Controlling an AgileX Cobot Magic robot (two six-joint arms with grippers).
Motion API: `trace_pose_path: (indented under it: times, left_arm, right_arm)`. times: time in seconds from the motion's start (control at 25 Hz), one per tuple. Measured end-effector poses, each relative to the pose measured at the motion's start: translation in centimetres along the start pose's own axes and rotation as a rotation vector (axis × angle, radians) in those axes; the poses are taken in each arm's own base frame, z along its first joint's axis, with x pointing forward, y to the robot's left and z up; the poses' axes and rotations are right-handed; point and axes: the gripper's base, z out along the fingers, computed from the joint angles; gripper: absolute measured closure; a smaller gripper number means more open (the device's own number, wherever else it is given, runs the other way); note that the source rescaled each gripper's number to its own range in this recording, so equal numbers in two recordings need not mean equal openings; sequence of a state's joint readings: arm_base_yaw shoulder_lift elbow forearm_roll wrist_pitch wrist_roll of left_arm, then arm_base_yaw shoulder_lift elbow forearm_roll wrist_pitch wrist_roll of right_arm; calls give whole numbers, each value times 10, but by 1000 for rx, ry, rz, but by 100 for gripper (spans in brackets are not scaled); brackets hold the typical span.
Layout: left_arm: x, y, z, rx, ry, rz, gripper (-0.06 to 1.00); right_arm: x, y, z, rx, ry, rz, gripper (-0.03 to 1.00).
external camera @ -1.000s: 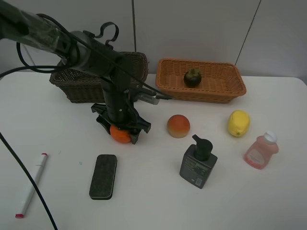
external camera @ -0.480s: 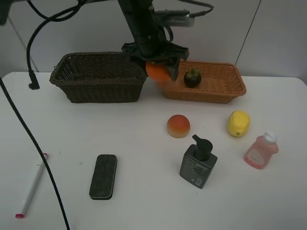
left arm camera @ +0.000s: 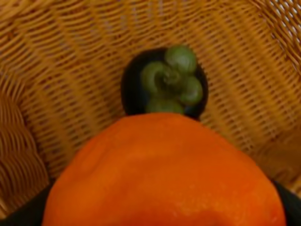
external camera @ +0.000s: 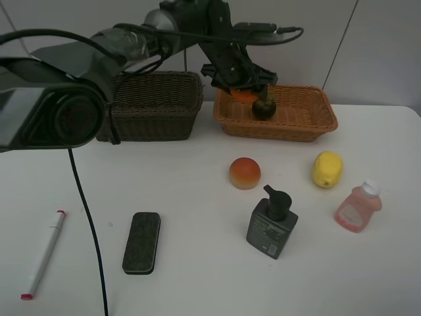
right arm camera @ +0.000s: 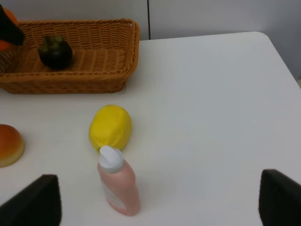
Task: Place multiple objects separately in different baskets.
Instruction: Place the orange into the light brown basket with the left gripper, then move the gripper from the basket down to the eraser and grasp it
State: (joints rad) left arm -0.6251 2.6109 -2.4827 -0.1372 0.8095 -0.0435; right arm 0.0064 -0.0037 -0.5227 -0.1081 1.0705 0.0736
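Observation:
My left gripper (external camera: 242,89) reaches over the orange-tan basket (external camera: 309,125), shut on the orange (external camera: 245,96). It holds the fruit above the basket's left half. In the left wrist view the orange (left arm camera: 164,174) fills the lower half, and the dark mangosteen (left arm camera: 164,82) lies just beyond it on the woven floor (left arm camera: 56,70). My right gripper (right arm camera: 160,207) is open and empty over the right side of the table, above the pink bottle (right arm camera: 117,183) and the lemon (right arm camera: 110,127). The dark brown basket (external camera: 158,112) stands to the left.
On the table lie the peach (external camera: 245,173), the lemon (external camera: 327,169), the pink bottle (external camera: 358,207), the dark pump bottle (external camera: 272,224), the board eraser (external camera: 141,241) and the marker (external camera: 43,253). The left arm and its cable span the back left.
The left gripper lifted the orange off the table in front of the dark basket, carried it up and to the right, and now holds it above the orange-tan basket.

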Motion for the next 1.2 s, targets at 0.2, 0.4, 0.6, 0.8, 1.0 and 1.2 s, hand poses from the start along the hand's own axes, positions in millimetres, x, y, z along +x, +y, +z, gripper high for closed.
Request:
trace_pose_path:
  times: [0.2, 0.4, 0.6, 0.8, 1.0, 1.2]
  left_arm:
    - [1, 4, 5, -31, -17, 22, -5]
    - [2, 4, 5, -33, 1, 9, -6]
    - [5, 4, 4, -34, 36, -3, -6]
    - [1, 0, -9, -16, 95, -3, -6]
    - [-10, -8, -42, 2, 176, 8, -6]
    - [-24, -17, -66, 61, 136, -18, -6]
  right_arm:
    - [0, 0, 0, 0, 0, 0, -3]
    - [0, 0, 0, 0, 0, 0, -3]
    - [0, 0, 0, 0, 0, 0, -3]
    - [0, 0, 0, 0, 0, 0, -3]
    - [0, 0, 0, 0, 0, 0, -3]
    - [0, 0, 0, 0, 0, 0, -3]
